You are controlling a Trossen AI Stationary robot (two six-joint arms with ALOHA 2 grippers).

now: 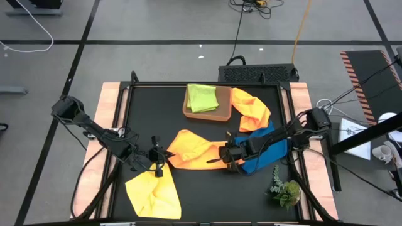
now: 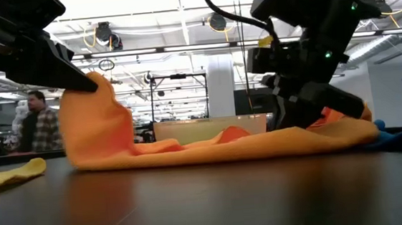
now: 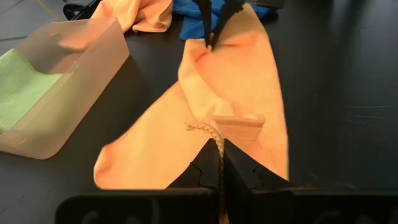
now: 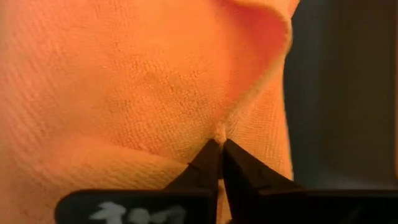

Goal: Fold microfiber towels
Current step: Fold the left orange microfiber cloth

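An orange towel (image 1: 191, 149) lies stretched across the middle of the black table. My left gripper (image 1: 164, 156) is shut on its left end, which is raised off the table (image 2: 87, 85). At the towel's right end my right gripper (image 1: 218, 159) is shut on it, low by the table (image 2: 299, 123). Beside that end a blue towel (image 1: 267, 152) lies flat. A yellow towel (image 1: 152, 194) lies at the near edge, and a second orange towel (image 1: 251, 110) is bunched at the far right. A folded lime green towel (image 1: 202, 98) lies in the brown tray (image 1: 221, 113). My left gripper pinches the orange towel's near end by its stitched edge (image 3: 205, 129), next to a small sewn label. The fingers slant down from the table's left. That end is held up, and the cloth hangs slack from it down to the table (image 2: 110, 145). My right gripper pinches a small pucker of cloth (image 4: 219, 132) at the orange towel's right end between its two fingertips. The fingers slant down from the table's right. Around the pinch the towel lies on the table; one layer or several, I cannot tell.
A small green plant sprig (image 1: 286, 191) lies at the near right corner. The tray stands at the far middle. Wooden rails (image 1: 110, 113) run along the table's left and right sides. Bare black table (image 1: 207, 201) shows at the near middle.
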